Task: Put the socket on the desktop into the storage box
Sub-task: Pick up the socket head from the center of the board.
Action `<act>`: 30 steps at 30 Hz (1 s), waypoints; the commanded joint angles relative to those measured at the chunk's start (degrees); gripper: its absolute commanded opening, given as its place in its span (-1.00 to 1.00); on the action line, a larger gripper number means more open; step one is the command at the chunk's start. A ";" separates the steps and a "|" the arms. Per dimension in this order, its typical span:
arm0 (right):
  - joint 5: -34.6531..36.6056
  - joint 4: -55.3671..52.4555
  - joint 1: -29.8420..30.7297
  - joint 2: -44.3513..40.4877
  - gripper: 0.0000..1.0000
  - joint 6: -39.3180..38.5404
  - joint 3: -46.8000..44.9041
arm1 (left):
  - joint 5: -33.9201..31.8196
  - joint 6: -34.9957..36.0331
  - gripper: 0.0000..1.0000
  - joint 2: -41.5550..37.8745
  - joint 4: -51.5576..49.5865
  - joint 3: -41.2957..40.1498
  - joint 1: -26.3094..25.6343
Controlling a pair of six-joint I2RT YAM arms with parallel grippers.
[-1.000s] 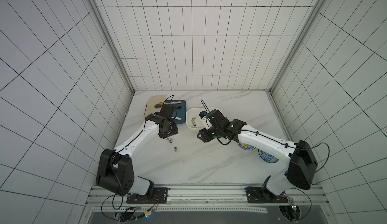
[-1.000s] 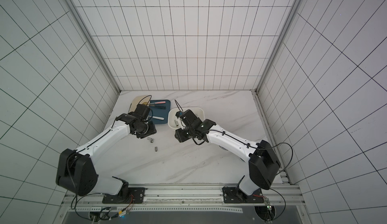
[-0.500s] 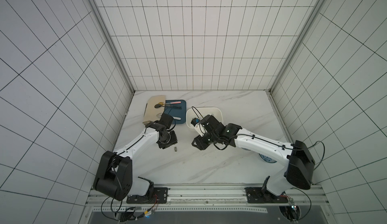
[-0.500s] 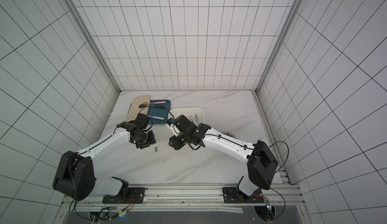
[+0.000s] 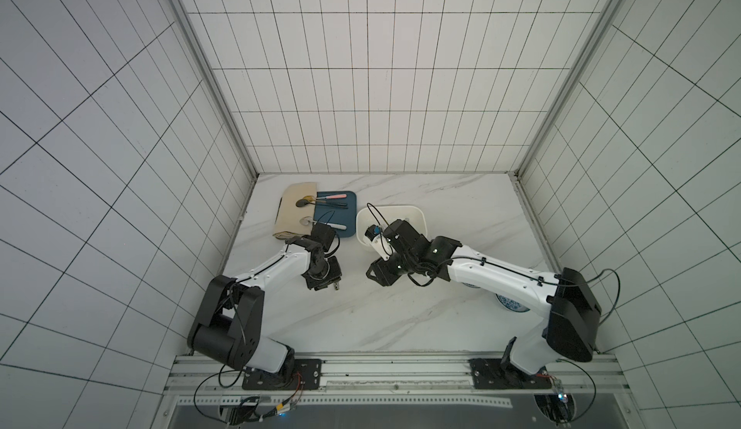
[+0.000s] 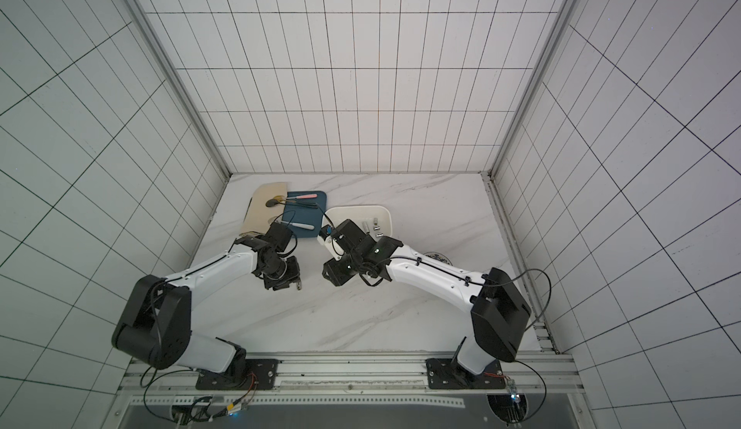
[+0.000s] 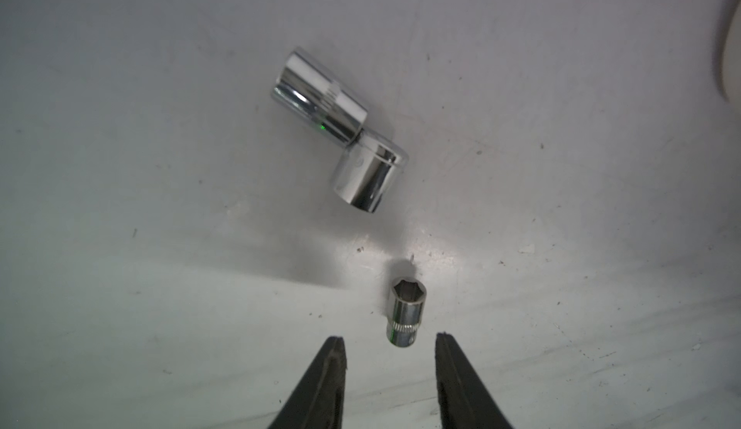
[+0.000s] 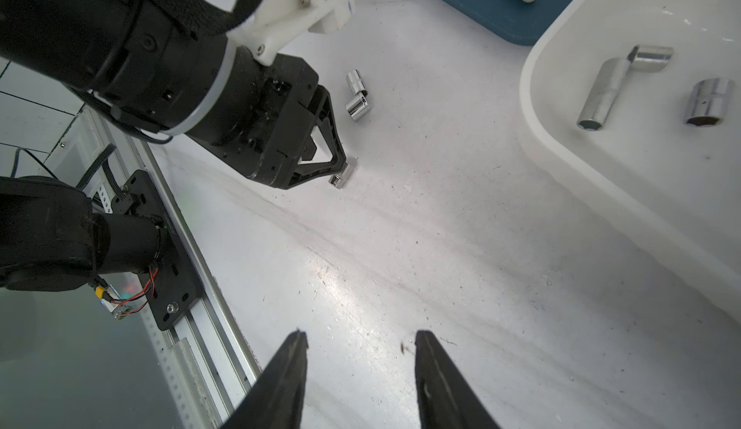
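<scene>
1. In both top views the white marble-look bench [image 5: 401, 326] fills the lower middle of the frame; the white rectangular storage box with rounded corners [image 5: 405, 211] stands on it at the centre of the frame, just right of a flat dark-blue tray [image 5: 349, 206].
2. A small chrome socket with a hexagonal mouth [image 7: 405, 314] lies on its side on the bare bench, outside the storage box; in a top view the small chrome socket [image 5: 336, 285] is seen left of centre, at the edge of the left arm's black head.
3. The left fingers [image 7: 333, 363] are held partly apart; one end of the small chrome socket sits at the gap between their tips, with bench showing on either side of it; nothing is gripped.
4. Beyond it, a larger chrome socket with a knurled band [image 7: 320, 94] and a stubbier chrome socket [image 7: 369, 176] lie on the bench, touching at an angle.
5. The right fingers [image 8: 290, 367] are likewise partly apart and empty, above bare bench beside the box's wall.
6. Inside the storage box a long slim chrome socket [image 8: 599, 94] is seen touching a short chrome piece [image 8: 651, 57]; a wide chrome socket [image 8: 707, 100] lies apart from them.
7. A beige mat [image 5: 290, 214] lies left of the tray; a blue-patterned plate [image 5: 511, 304] is partly hidden under the right arm at the lower right.
</scene>
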 commanded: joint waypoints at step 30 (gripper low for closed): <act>3.13 1.23 0.49 -0.56 -0.06 1.05 -2.47 | -2.15 -0.07 -0.62 7.69 3.44 1.57 -2.49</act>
